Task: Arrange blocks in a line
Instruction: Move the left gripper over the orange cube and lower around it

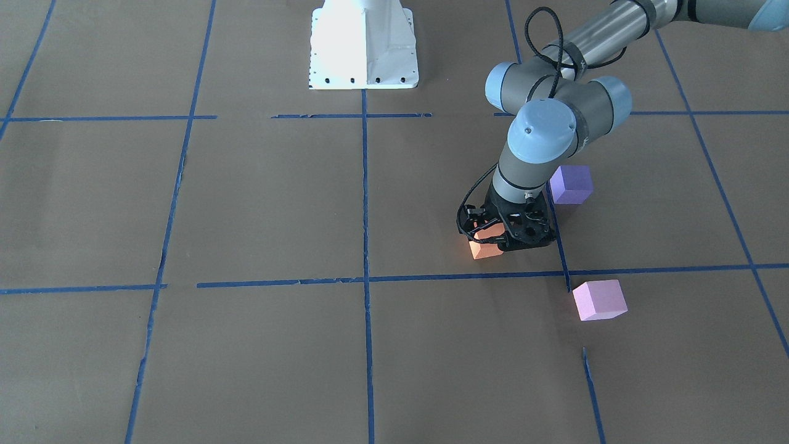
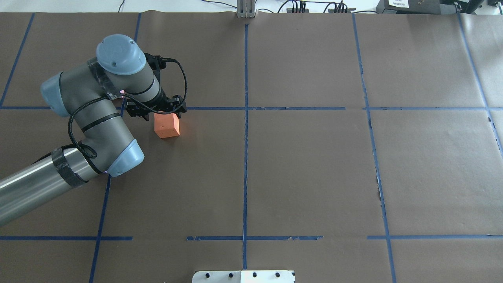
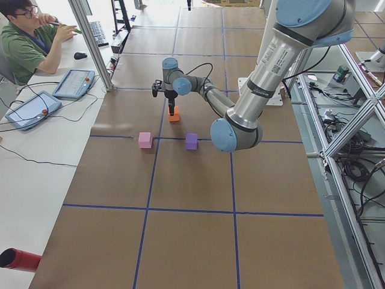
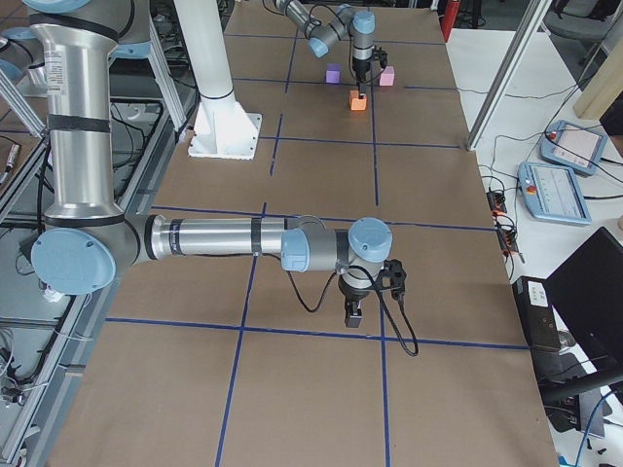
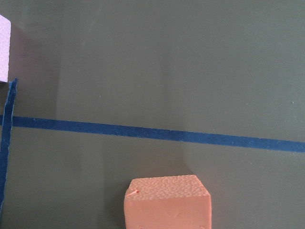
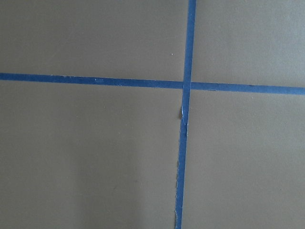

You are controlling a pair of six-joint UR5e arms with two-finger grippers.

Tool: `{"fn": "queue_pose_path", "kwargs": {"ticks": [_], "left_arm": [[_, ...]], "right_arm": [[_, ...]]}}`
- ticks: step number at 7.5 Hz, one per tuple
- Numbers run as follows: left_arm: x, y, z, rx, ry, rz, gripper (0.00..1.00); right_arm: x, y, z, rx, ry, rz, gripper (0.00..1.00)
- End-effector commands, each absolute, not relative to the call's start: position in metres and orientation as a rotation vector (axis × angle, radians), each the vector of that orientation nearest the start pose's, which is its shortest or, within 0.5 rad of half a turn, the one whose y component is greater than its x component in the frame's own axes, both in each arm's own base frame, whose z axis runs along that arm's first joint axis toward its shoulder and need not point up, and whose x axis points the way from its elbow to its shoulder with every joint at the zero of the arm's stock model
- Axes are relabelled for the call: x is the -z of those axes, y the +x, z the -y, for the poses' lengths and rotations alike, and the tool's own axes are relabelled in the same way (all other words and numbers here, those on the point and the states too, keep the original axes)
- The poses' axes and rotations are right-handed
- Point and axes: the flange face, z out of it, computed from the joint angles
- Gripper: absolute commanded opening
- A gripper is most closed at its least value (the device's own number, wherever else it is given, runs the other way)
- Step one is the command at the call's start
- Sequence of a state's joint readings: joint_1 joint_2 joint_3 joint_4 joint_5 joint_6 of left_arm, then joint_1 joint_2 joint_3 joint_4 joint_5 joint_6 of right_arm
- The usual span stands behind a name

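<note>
The left hand [image 1: 495,237] sits over the orange block [image 1: 484,250], open and not gripping it; it should clamp squarely, then align it with the purple block [image 1: 571,184] and pink block [image 1: 599,300].

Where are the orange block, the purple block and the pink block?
orange block [image 2: 167,126], overhead view, its middle.
purple block [image 1: 571,184], front-facing view, its middle.
pink block [image 1: 599,300], front-facing view, its middle.

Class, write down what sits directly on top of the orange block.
The left gripper hangs right over the orange block, reaching down to its top. The gripper's own body covers that spot, but it is open and does not grip the block.
</note>
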State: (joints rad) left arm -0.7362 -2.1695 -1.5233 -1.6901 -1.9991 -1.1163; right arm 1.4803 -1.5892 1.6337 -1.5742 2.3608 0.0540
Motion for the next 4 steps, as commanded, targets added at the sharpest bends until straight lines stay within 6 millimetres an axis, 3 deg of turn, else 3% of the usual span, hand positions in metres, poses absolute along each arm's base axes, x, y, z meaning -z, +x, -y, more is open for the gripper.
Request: {"fn": "queue_pose_path", "kwargs": {"ticks": [1, 2, 4], "left_arm": [[-0.333, 0.472, 0.55, 0.124, 0.029, -0.778, 1.0], [-0.342, 0.476, 0.551, 0.12, 0.031, -0.783, 1.0], [-0.342, 0.481, 0.545, 0.109, 0.028, -0.788, 0.97]], "right_arm": [[-0.636, 0.018, 0.49, 0.049, -0.02, 0.792, 1.0], [-0.636, 0.018, 0.49, 0.051, -0.018, 0.791, 1.0], [-0.636, 0.018, 0.49, 0.05, -0.018, 0.791, 1.0]]}}
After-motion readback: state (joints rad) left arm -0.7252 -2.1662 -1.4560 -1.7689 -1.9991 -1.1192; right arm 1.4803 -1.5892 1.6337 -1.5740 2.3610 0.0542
